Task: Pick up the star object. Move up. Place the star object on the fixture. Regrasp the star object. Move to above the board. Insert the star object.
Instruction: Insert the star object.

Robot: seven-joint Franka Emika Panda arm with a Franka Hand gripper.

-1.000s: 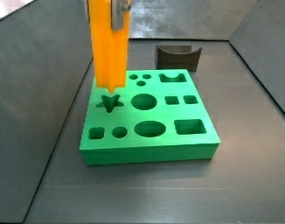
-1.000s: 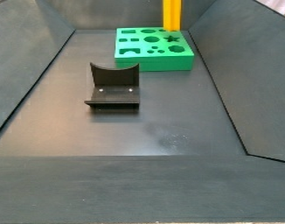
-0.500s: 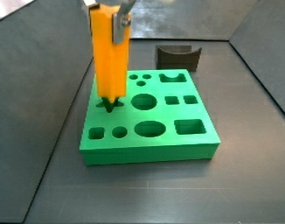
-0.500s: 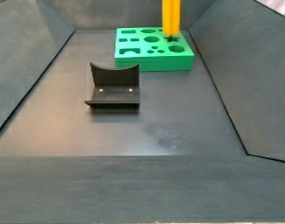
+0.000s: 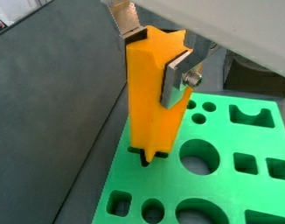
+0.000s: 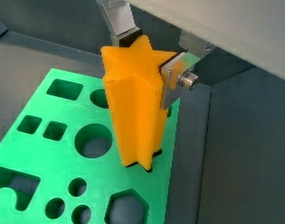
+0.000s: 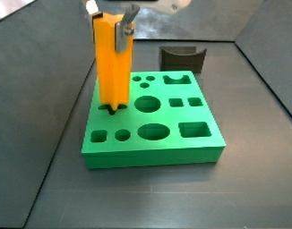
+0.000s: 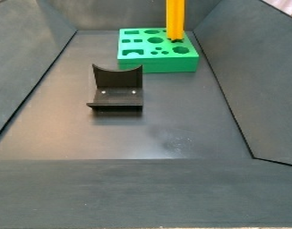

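The star object [image 7: 109, 67] is an orange bar standing upright, and my gripper [image 7: 114, 24] is shut on its upper end. Its lower end sits just above the star-shaped hole at the left side of the green board [image 7: 160, 148]. Both wrist views show the silver fingers clamping the star object [image 5: 151, 105] [image 6: 133, 114] from two sides, with the gripper [image 5: 155, 59] [image 6: 146, 63] above the board [image 5: 232, 188] [image 6: 45, 157]. In a side view the star object [image 8: 175, 18] rises from the far corner of the board [image 8: 160, 59]; the gripper is cut off there.
The dark fixture [image 7: 182, 58] [image 8: 115, 88] stands on the grey floor apart from the board. Sloping grey walls enclose the floor on all sides. The board's other holes are circles, squares, a hexagon and a crown shape.
The gripper has come down with the star object. Its lower end has come closer to the star hole.
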